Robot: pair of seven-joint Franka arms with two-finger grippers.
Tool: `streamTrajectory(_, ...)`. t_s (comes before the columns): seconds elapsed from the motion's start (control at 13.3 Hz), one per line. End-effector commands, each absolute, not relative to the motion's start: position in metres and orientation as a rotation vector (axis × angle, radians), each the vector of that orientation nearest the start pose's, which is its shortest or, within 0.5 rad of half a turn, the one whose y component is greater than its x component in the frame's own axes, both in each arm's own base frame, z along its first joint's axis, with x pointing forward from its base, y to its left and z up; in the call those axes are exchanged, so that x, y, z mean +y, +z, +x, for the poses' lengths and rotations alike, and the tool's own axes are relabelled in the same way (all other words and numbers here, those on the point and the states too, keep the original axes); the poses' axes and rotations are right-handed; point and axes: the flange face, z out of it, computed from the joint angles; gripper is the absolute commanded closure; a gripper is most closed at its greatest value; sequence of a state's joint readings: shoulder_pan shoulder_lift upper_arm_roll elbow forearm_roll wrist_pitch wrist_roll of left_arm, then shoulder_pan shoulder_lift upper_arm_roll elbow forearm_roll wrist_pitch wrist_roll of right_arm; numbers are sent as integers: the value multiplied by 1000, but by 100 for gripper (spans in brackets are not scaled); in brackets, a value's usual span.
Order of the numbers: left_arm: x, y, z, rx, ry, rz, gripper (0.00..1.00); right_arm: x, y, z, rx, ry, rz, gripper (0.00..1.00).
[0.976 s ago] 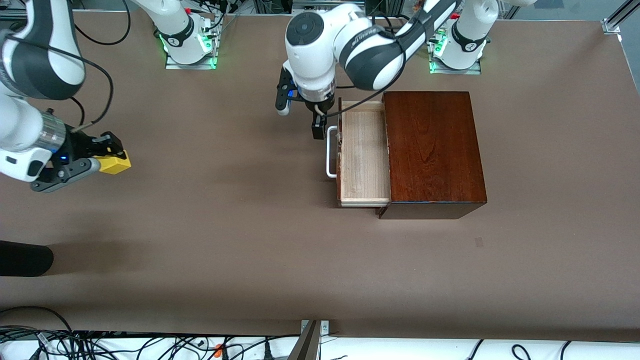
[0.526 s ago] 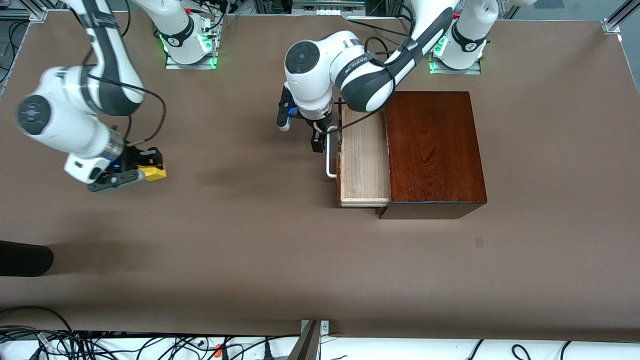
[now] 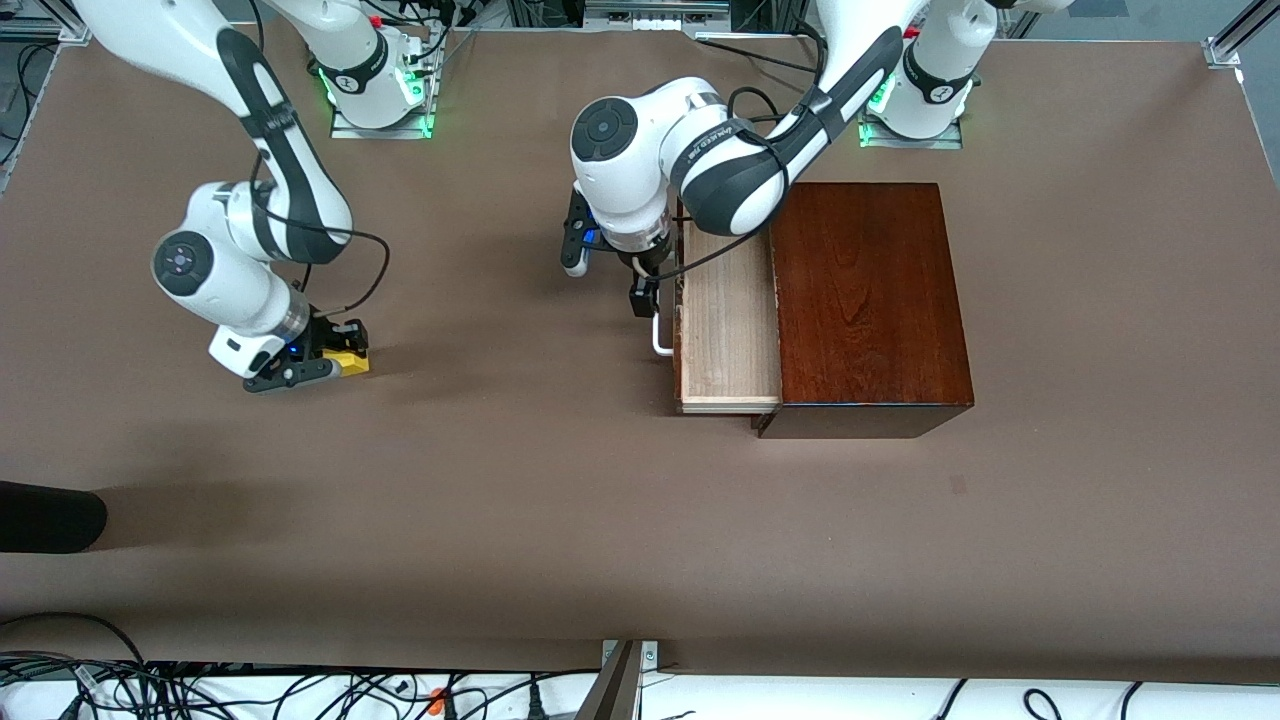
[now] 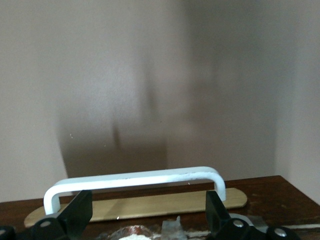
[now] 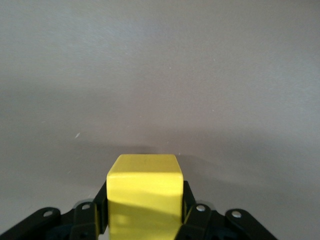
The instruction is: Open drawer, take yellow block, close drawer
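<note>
The drawer [image 3: 728,320] stands pulled out of the dark wooden box [image 3: 865,300], and its pale inside shows nothing in it. My left gripper [image 3: 645,290] is open at the drawer's white loop handle [image 3: 661,335]. In the left wrist view the handle [image 4: 135,180] spans the gap of the left gripper [image 4: 147,215], just ahead of the fingertips. My right gripper [image 3: 335,362] is shut on the yellow block [image 3: 352,362], low over the bare table toward the right arm's end. The right wrist view shows the block [image 5: 145,192] held between both fingers [image 5: 97,207].
A black object [image 3: 50,517] lies at the table's edge at the right arm's end, nearer the front camera. Cables run along the near edge [image 3: 300,690]. Open brown table lies between the block and the drawer.
My right arm has carried the yellow block toward the middle of the table and lower. My left gripper has come down along the handle. The drawer has not moved.
</note>
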State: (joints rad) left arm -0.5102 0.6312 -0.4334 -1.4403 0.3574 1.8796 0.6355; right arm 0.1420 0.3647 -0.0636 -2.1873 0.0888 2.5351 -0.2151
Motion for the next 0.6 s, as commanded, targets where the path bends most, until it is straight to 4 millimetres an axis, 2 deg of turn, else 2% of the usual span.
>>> streamTrajectory(0.0,-508,338,482,2195,182,-2048,0,40,200,555,-314,17,-3098,100)
streamTrajectory(0.08,-510,337,480,2198,185,-2044,0,40,193,553,-313,20,-3099,100)
streamTrajectory(0.15,-510,337,480,2198,185,-2043,0,39,190,553,-313,27,-3099,93)
streamTrajectory(0.23,-507,336,482,2193,187,-2048,0,39,188,552,-313,32,-3100,82)
streamTrajectory(0.3,-506,337,483,2192,192,-2047,0,40,188,552,-317,32,-3099,49)
streamTrajectory(0.38,-504,336,484,2185,206,-2049,0,40,193,553,-317,20,-3100,0)
streamTrajectory(0.45,-500,336,487,2175,213,-2054,0,39,208,557,-328,-13,-3098,0)
streamTrajectory(0.53,-497,337,489,2166,224,-2054,0,40,232,561,-320,-61,-3095,0)
